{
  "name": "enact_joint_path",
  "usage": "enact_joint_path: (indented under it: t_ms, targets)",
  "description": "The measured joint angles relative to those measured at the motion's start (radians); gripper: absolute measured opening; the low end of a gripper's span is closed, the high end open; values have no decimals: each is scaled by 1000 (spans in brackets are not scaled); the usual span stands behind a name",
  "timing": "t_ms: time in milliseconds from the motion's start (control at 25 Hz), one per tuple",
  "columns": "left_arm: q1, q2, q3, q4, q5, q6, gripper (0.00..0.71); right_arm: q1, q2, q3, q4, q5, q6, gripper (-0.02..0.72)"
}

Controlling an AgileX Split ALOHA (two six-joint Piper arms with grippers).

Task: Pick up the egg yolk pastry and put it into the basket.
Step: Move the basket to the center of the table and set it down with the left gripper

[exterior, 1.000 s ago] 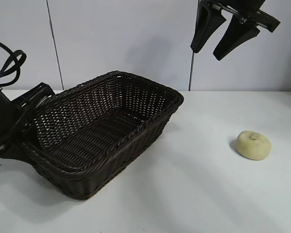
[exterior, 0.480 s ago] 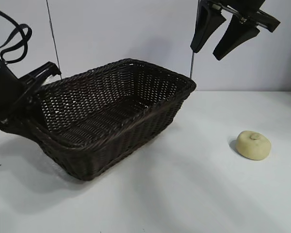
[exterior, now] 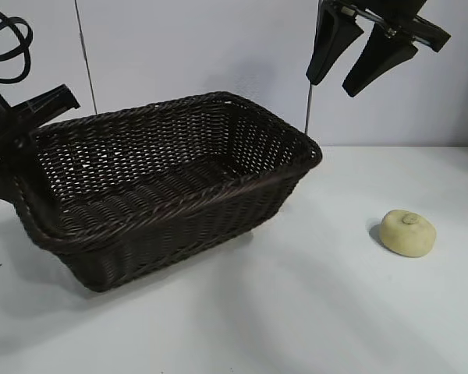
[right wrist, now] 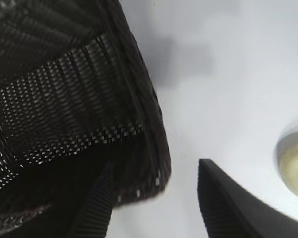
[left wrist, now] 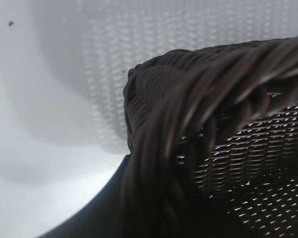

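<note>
The dark brown woven basket [exterior: 179, 234] sits at the left of the white table, and it fills the left wrist view as a braided rim [left wrist: 188, 124]. My left gripper [exterior: 31, 134] is shut on the rim at the basket's left end, which is raised a little. The pale round egg yolk pastry [exterior: 407, 232] lies alone on the table to the right, well apart from the basket. High above the gap between them, my right gripper [exterior: 333, 87] hangs open and empty. In the right wrist view the right gripper [right wrist: 156, 166] spans the basket's corner [right wrist: 64, 99], with the pastry [right wrist: 294, 166] at the edge.
The white table [exterior: 296, 319] runs back to a pale panelled wall [exterior: 218, 54]. Bare tabletop lies between the basket and the pastry and along the front edge.
The left gripper has risen with the basket's left end, and the basket has swung so that its right end sits farther right. The right gripper and the pastry have not moved.
</note>
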Motion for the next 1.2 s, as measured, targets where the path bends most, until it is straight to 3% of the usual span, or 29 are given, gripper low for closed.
enact_joint_path:
  t_ms: [440,640,1200]
  targets:
    - [0,204,-311,-36,237,296,106,0,0,0,2,0,0,381]
    - [0,276,-416,-30,294,382,106,0,0,0,2,0,0,381]
    - [0,301,-452,77,292,461,106,0,0,0,2,0,0,381]
